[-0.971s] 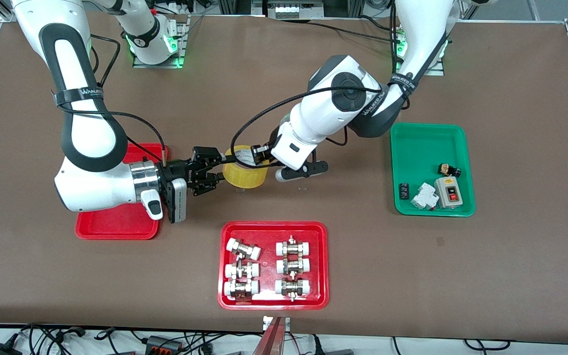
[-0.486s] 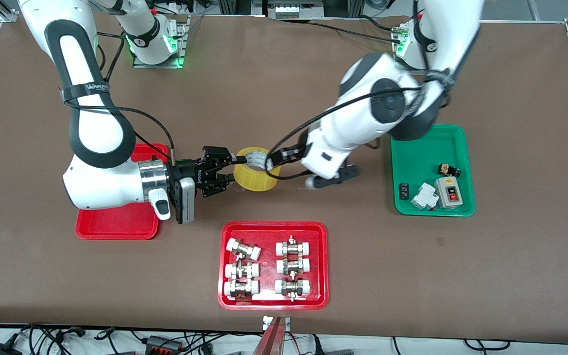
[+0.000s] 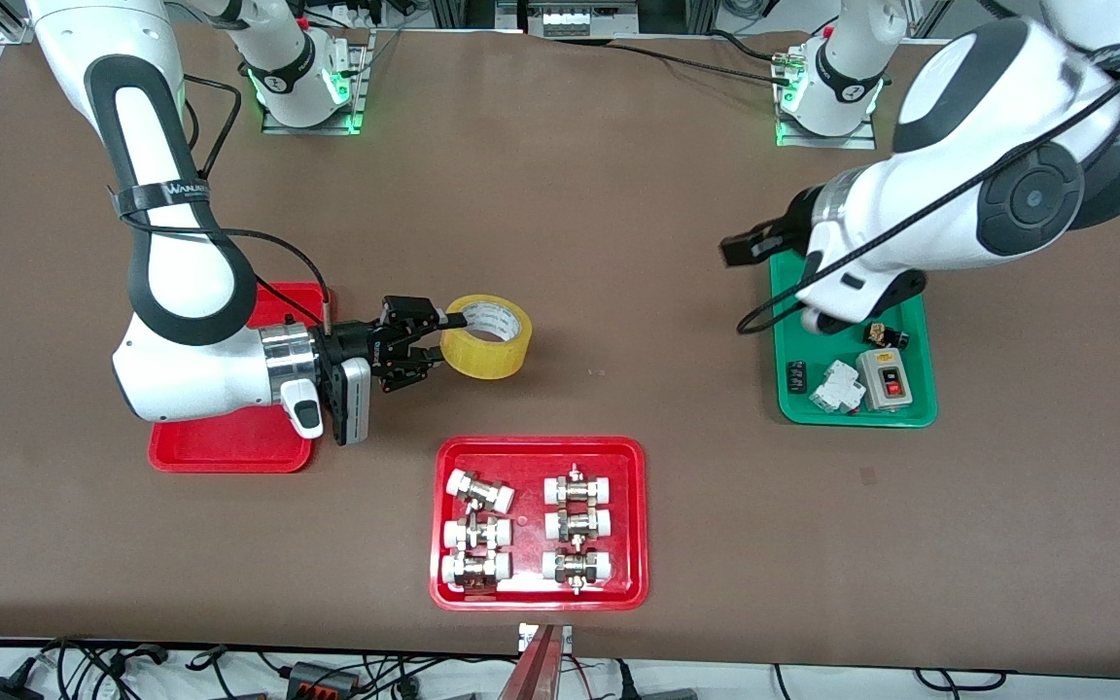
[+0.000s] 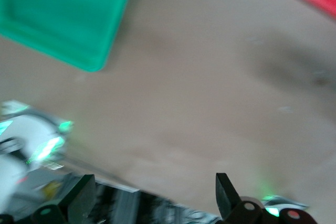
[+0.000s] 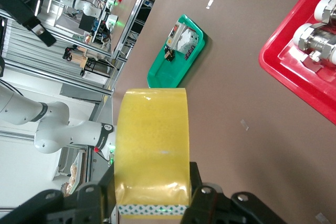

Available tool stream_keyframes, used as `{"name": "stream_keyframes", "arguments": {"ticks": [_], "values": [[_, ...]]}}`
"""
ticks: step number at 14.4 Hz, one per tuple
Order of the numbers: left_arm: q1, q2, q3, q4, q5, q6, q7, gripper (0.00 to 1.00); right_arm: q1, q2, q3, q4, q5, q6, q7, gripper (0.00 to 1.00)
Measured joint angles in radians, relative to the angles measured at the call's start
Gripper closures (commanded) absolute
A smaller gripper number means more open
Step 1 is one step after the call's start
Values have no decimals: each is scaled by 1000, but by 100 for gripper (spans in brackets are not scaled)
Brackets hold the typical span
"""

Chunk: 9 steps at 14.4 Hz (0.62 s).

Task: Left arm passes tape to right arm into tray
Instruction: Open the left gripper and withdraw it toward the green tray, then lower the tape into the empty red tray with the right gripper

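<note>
We see the right gripper (image 3: 431, 340) clamped on the rim of the tape (image 3: 485, 335), its two dark fingers pinching the roll's wall and holding the yellow roll up over the bare brown table (image 3: 560, 194). The roll hangs tilted, its pale core facing up toward the camera. In the right wrist view the tape (image 5: 152, 150) fills the space between the gripper's fingers (image 5: 207, 198), its yellow band running straight out from them.

The plain red tray (image 3: 229, 442) lies at the right arm's end of the table, mostly covered by that arm's wrist; the tape is not in it but over the table beside it, toward the middle.

The left gripper (image 3: 750, 248) is up in the air over the edge of the green tray (image 3: 852, 267), well apart from the tape. In the left wrist view its fingers (image 4: 226, 195) stand spread wide with nothing between them.

Nearer the front camera sits a second red tray (image 3: 541, 447) holding six metal fittings (image 3: 577, 490) with white caps. The green tray carries a few small electrical parts (image 3: 881, 379).
</note>
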Motion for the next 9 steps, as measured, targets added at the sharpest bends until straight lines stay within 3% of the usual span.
{"name": "stream_keyframes", "arguments": {"ticks": [2,6,9], "values": [[0,0,0,37,67,-86,0,0,-2,0,-3,0,-58,0,0,67],[-1,0,-2,56,174,-148,3,0,-24,0,-22,-2,-258,1,51,67],[-1,0,-2,65,208,-154,84,0,-100,1,-56,-4,-308,1,204,67]]}}
